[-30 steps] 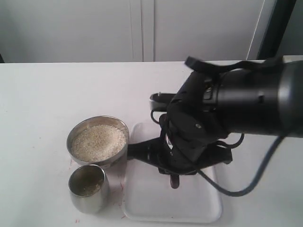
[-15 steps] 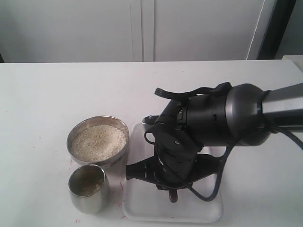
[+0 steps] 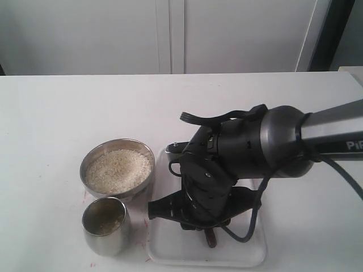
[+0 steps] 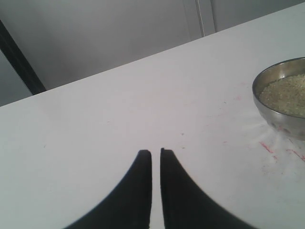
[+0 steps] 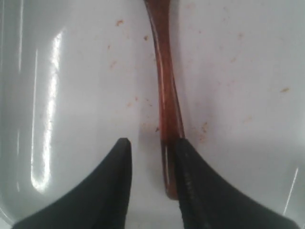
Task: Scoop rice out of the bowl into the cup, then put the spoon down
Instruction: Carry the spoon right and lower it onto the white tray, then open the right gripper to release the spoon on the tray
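The spoon (image 5: 164,86) lies flat in the white tray (image 5: 248,95). Its slim reddish-brown handle runs along the tray floor, and its oval end is out of sight in the right wrist view. The right pincer (image 5: 151,143) is low over the tray with its jaws apart, and the butt of the handle sits in the gap between them. The handle lies right against one of the fingers (image 5: 190,191) and well clear of the other, so nothing is clamped. Small brownish specks (image 5: 119,22) dot the tray floor around the handle.

In the exterior view the bulky black right arm (image 3: 255,147) leans over the tray and hides most of it, with a black cable (image 3: 258,215) looping beneath.

The bowl (image 3: 116,141) stands on the bench (image 3: 68,107) just beside the tray's edge, on the side away from the arm. It is filled with rice (image 3: 118,170) almost up to its shiny rim. The cup (image 3: 108,238) stands upright by the tray's near corner, close against the bowl. Its inside is dim, so I cannot tell what is in it.

The left pincer (image 4: 156,153) hovers over bare bench, far from the tray. Its jaws are slightly apart with a narrow gap between them, holding nothing. A few faint red marks (image 4: 267,148) stain the bench by the bowl.
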{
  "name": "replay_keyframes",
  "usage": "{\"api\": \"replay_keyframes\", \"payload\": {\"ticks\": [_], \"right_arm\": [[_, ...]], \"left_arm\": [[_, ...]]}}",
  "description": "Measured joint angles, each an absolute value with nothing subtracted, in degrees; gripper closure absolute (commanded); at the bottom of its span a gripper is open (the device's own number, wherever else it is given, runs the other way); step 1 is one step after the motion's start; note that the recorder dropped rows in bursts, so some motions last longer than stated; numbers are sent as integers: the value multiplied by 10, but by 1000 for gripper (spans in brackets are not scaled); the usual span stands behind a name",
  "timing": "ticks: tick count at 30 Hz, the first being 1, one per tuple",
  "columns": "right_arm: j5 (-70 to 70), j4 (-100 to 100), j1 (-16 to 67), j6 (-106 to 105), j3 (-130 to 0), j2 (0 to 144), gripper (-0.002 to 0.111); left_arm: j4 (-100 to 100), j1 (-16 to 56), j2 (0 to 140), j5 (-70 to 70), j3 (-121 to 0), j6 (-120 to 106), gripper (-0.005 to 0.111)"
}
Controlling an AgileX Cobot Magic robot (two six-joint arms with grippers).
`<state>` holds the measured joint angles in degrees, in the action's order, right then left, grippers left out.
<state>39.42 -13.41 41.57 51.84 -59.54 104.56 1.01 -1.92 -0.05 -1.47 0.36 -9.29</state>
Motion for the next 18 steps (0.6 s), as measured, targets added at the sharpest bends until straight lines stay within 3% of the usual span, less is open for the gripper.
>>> {"api": "replay_keyframes", "payload": {"ticks": [4,14,18], "right_arm": [[396,-134,416,518,-595,1044,77],[498,-116,416,407,-595,943,107],[565,-105,424,367,-595,875,108]], "left_arm": [[10,-19,-1,-15,4,-93,92],[10,-19,-1,-15,4,-93,92],[10,-19,-1,-15,4,-93,92]]}}
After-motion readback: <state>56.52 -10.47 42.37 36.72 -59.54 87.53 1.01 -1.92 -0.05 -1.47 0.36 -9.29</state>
